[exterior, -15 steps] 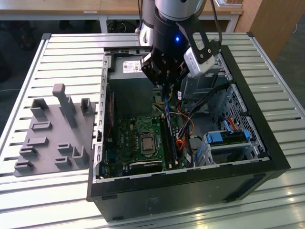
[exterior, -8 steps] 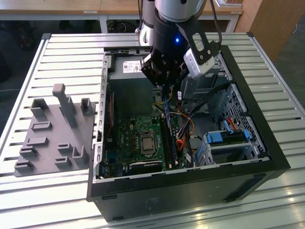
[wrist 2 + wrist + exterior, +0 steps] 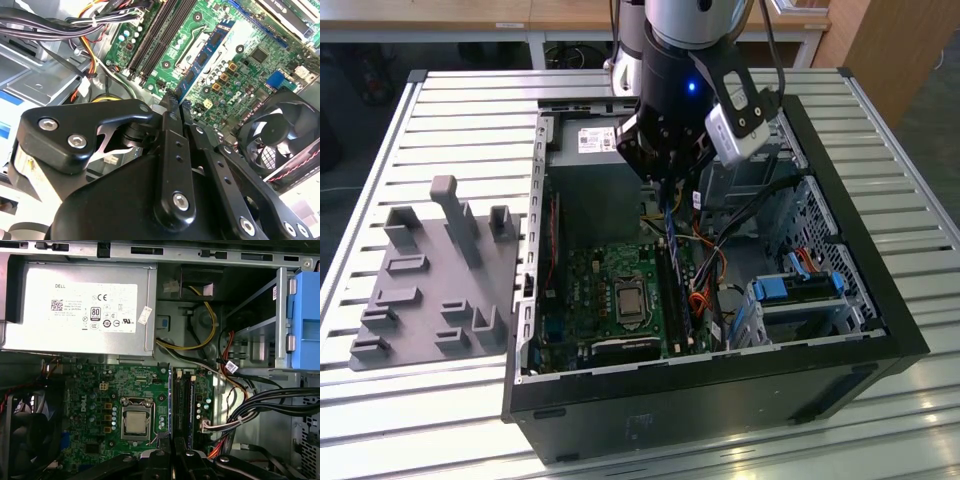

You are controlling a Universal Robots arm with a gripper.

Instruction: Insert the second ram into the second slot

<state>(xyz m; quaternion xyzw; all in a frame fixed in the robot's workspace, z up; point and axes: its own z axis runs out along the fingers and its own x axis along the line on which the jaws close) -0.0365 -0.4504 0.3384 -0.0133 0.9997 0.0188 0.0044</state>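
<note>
My gripper [image 3: 665, 185] hangs inside the open computer case [image 3: 880, 330], shut on one end of the second ram [image 3: 670, 235], a thin blue stick with black chips. In the second wrist view the ram [image 3: 210, 47] reaches out from the gripper [image 3: 176, 100] over the green motherboard. The black ram slots [image 3: 160, 35] lie close beside it. In the first wrist view the ram [image 3: 170, 400] shows edge-on above the gripper [image 3: 175, 447], just at the CPU side of the slots [image 3: 184, 400]. I cannot tell whether it touches a slot.
Beside the slots sit the CPU socket [image 3: 136, 422] and a black fan [image 3: 280, 135]. A cable bundle [image 3: 270, 410] crowds their other side. The power supply [image 3: 80, 310] closes the far end, near a blue drive cage [image 3: 800, 290]. A grey fixture block [image 3: 430, 270] lies at the exterior view's left.
</note>
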